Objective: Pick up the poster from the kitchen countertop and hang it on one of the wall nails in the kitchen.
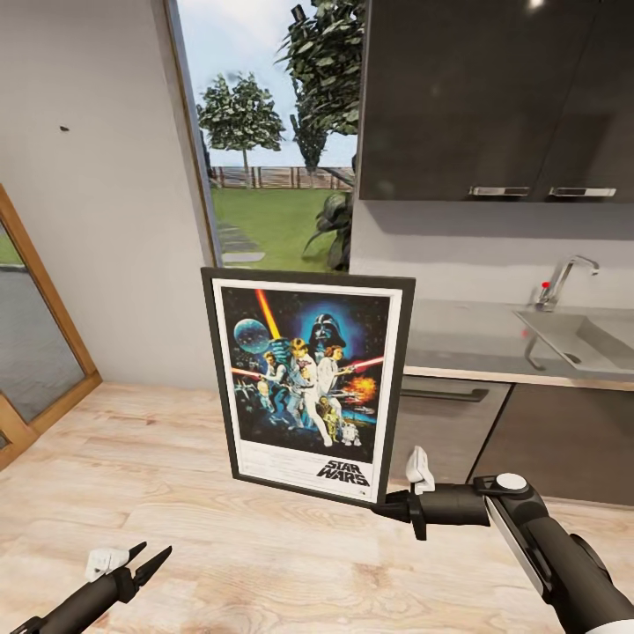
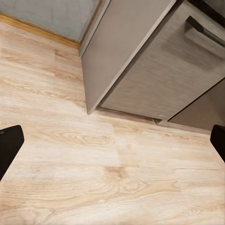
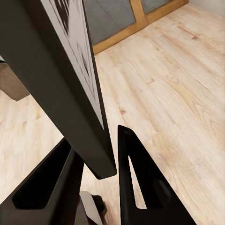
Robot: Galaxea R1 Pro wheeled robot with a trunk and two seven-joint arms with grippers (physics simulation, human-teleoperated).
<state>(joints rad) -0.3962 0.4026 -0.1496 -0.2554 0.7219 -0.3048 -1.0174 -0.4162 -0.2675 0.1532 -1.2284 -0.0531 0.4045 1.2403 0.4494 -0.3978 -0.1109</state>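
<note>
The Star Wars poster (image 1: 308, 383) hangs upright in mid-air over the wooden floor, its printed face toward the head camera. My right gripper (image 1: 394, 506) is shut on the poster's lower right corner. In the right wrist view the black frame edge of the poster (image 3: 61, 79) sits clamped between the two dark fingers (image 3: 136, 183). My left gripper (image 1: 145, 563) is low at the left, open and holding nothing. A wall nail (image 1: 64, 129) is a dark speck high on the light-grey wall at the left. The grey kitchen countertop (image 1: 458, 339) runs along the right.
A sink (image 1: 590, 339) with a chrome tap (image 1: 563, 277) is set in the countertop. Dark upper cabinets (image 1: 493, 97) hang above it, grey lower cabinets (image 2: 150, 61) below. A tall window (image 1: 273, 132) faces the garden. A wood-framed glass door (image 1: 35, 343) stands left.
</note>
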